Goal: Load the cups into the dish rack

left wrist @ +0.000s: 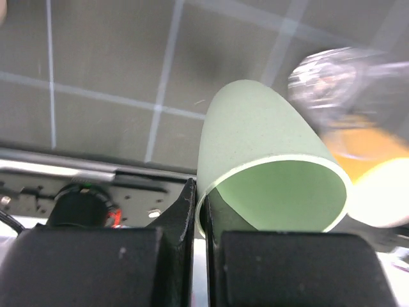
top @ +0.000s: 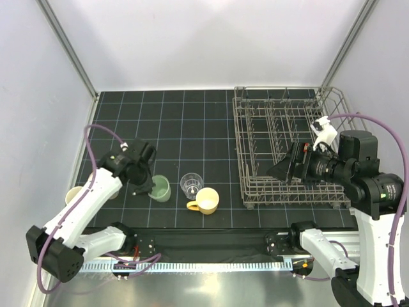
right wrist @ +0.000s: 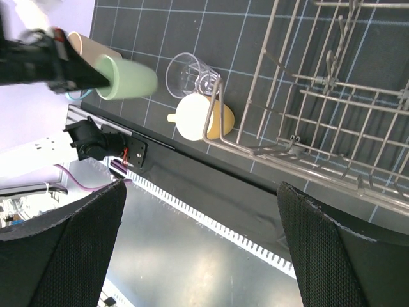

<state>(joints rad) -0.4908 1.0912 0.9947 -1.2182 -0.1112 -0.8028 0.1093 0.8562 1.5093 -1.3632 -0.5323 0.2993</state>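
Now the left gripper [left wrist: 200, 217] pinches the pale green cup [left wrist: 268, 147] by its rim near the worktop's [top: 192, 128] front-left edge; the right gripper [top: 284, 170], fingers spread wide, hangs over the dish rack's [top: 268, 125] front side.

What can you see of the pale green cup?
The green cup is a handle-less tumbler, matte and opaque like plastic, with a thin pale rim, empty inside. It is tilted, its mouth toward the left gripper, whose jaws pinch one side of the rim. It is left of the clear glass and yellow mug. Whether it touches the mat is unclear.
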